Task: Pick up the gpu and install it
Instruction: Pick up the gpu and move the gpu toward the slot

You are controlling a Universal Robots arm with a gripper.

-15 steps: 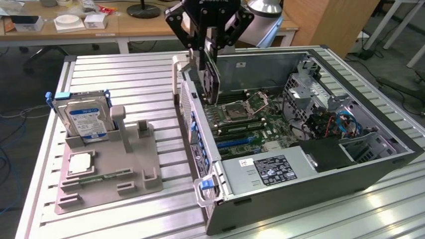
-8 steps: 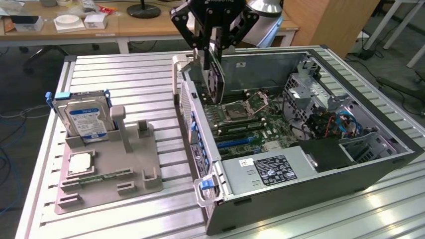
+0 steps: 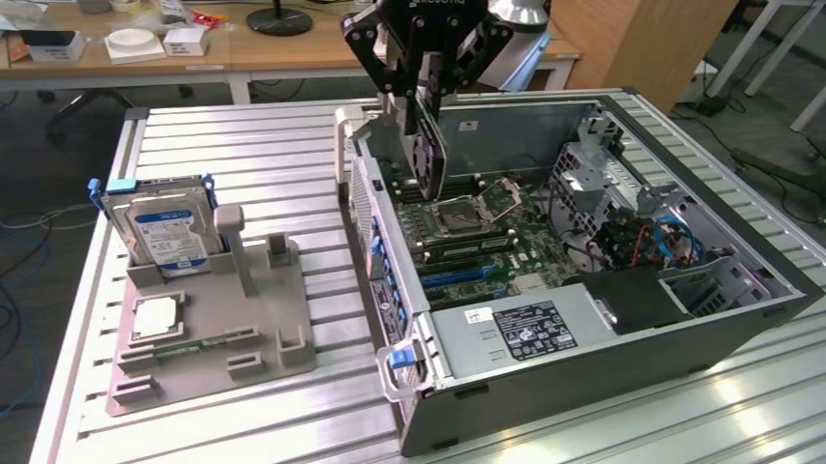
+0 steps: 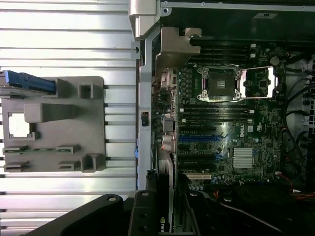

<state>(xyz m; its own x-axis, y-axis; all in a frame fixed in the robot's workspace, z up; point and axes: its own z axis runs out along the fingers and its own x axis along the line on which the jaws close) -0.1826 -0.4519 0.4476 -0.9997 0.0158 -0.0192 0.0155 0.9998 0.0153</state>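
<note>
Hanging straight down over one open computer case (image 3: pixel 620 338), the gripper (image 3: pixel 420 101) clamps its fingers on the single gpu (image 3: pixel 428 159), held edge-down above the motherboard (image 3: pixel 516 246). One hard drive (image 3: pixel 162 227) stands in the grey holder (image 3: pixel 258 319).

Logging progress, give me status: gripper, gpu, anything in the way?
Gripper shut on gpu. Held upright above motherboard inside open case. No obstruction seen beneath.

Bright, even overhead light washes the metal table (image 3: pixel 258 145) pale, with white glare on its slats at the exterior view's near right, while the open computer case (image 3: pixel 581 387) is shadowed inside and only faint shadows edge the grey holder (image 3: pixel 258 319).
</note>
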